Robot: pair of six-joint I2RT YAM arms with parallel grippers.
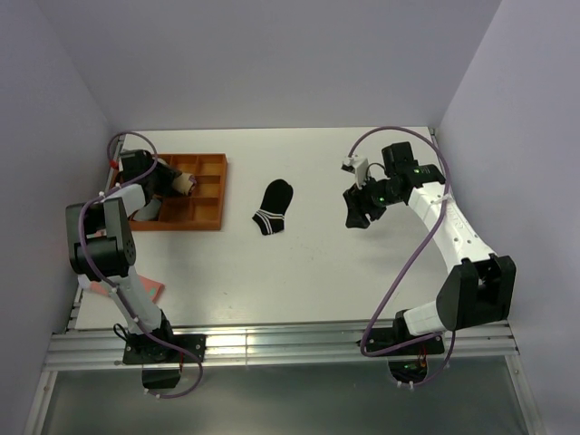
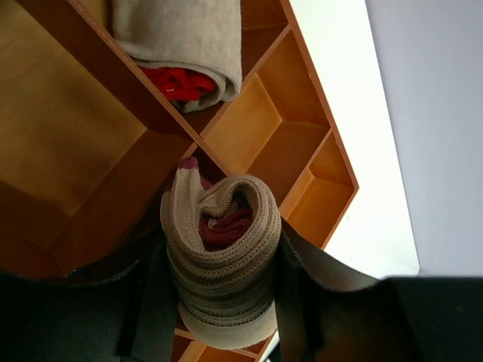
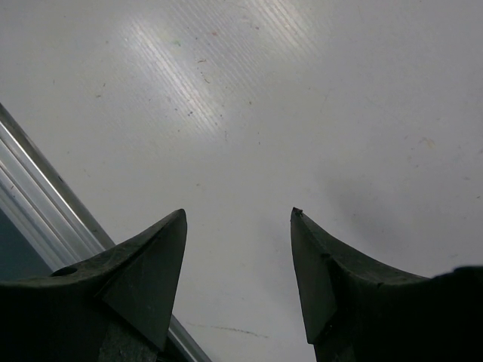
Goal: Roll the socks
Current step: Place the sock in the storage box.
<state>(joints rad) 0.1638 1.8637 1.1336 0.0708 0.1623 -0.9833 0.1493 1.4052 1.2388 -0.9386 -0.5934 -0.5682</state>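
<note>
Black sock (image 1: 273, 207) well apart from tray (image 1: 221, 195)

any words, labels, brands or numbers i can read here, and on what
No text can be read in any view.
The rolled tan sock, black sock and wooden tray show no print.
Small white part on the right arm: too small to tell.

You have a flat white table (image 1: 362, 272) carrying 3 things. An orange wooden tray with square compartments (image 1: 221, 192) sits at its far left, close to the left wall. A short black sock with a white-striped cuff (image 1: 273, 207) lies flat near the middle, to the right of the tray and clear of it, with the cuff toward you. A flat pink piece of cloth (image 1: 150, 289) lies at the near left edge, only partly in view.
</note>
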